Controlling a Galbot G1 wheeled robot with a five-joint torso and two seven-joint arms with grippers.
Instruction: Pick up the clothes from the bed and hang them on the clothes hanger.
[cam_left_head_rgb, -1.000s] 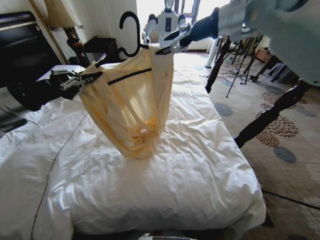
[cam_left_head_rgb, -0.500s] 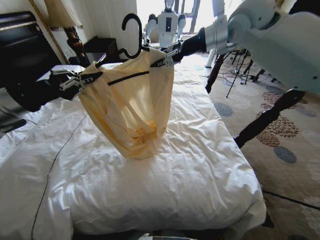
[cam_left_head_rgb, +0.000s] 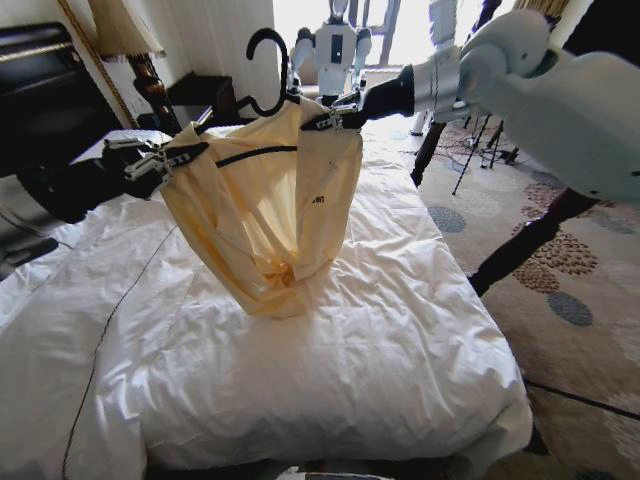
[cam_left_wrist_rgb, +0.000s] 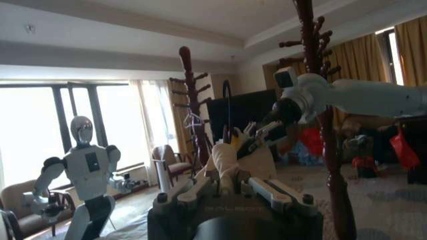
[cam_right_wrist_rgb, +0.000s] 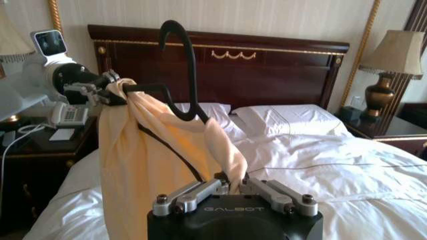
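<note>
Holding clothes (cam_left_head_rgb: 265, 205) aloft, both grippers.

Right gripper (cam_left_head_rgb: 338, 112) moved a little to the right and slightly down, right side of the clothes (cam_left_head_rgb: 270, 200) pulled wider across the clothes hanger (cam_left_head_rgb: 268, 70), a small dark mark on the cloth now shown, right arm swung lower
</note>
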